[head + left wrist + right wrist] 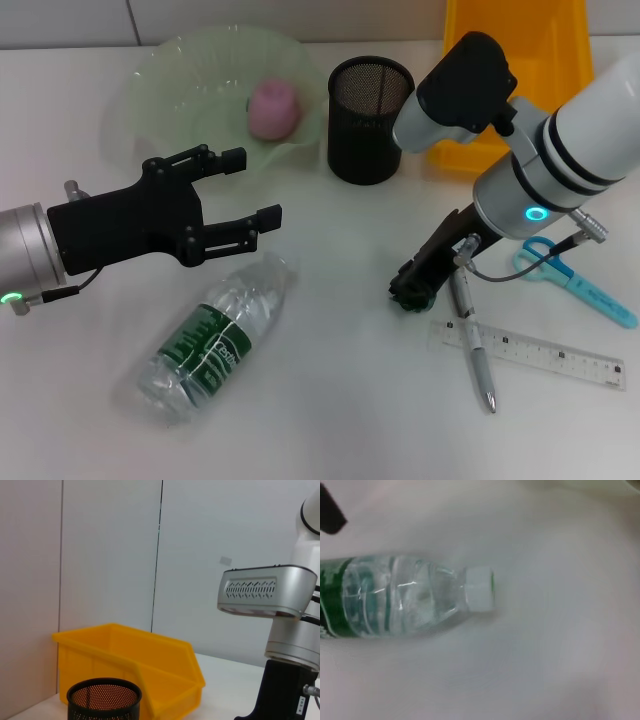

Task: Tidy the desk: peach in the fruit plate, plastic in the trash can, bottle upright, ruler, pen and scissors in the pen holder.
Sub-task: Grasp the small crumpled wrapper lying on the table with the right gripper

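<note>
Clear plastic water bottle w/ green label lies flat nr the front-left edge. Looks light, slick, squashy, so grab it mid-body at the label. Your left gripper hovers over it, claw wide. Right gripper: can't tell.

the clear bottle with a green label lies on its side (white cap on). a pink peach sits in the pale green fruit plate. pen, clear ruler and blue scissors lie near the black mesh pen holder.
</note>
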`<state>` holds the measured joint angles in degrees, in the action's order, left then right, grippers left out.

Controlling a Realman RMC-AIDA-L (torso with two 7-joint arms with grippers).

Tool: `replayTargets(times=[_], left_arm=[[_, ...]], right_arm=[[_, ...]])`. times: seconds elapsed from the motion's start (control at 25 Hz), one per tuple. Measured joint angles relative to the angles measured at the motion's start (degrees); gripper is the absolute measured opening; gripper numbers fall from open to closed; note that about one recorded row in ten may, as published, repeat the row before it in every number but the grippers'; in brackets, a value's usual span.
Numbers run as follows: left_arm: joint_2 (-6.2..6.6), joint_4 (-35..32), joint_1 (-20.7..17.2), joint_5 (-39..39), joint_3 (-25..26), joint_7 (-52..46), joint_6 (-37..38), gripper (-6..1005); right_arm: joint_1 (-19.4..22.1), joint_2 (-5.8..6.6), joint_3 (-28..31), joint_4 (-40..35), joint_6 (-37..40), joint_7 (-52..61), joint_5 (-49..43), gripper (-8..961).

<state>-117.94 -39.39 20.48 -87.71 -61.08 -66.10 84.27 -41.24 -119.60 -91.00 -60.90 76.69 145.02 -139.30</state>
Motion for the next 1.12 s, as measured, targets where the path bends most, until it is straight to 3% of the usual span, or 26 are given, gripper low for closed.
replayTargets(times=[0.04, 0.16, 0.4, 0.56, 0.72, 0.88, 1.12], left_arm=[[0.0, 0.0, 0.0, 0.0, 0.0, 0.0, 0.0, 829], [0.0, 0.0, 0.1, 0.0, 0.0, 0.0, 0.0, 829], [-0.01, 0.0, 0.2, 0.0, 0.0, 0.0, 0.0, 830], [0.04, 0.0, 0.4, 0.0, 0.0, 0.0, 0.1, 830], [-0.06, -0.1, 0.4, 0.0, 0.0, 0.0, 0.2, 830], [-0.11, -0.1, 0.4, 0.0, 0.0, 0.0, 0.2, 830], [-0.18, -0.1, 0.7, 0.0, 0.0, 0.0, 0.3, 830]], right_arm=[[0.2, 0.03, 0.1, -0.5, 0.3, 0.1, 0.0, 343], [0.8, 0.19, 1.2, -2.3, 1.5, 0.3, 0.0, 133], [3.7, 0.36, 7.3, -11.3, 5.1, 0.5, -0.5, 94], [5.6, 0.43, 17.0, -21.4, 8.5, 0.5, -2.6, 95], [6.4, 0.57, 27.5, -27.7, 6.8, -2.0, -4.4, 94], [6.7, 0.6, 33.4, -25.1, -1.5, -6.0, -4.2, 95], [5.5, 0.59, 33.8, -11.3, -15.4, -12.2, -1.3, 97]])
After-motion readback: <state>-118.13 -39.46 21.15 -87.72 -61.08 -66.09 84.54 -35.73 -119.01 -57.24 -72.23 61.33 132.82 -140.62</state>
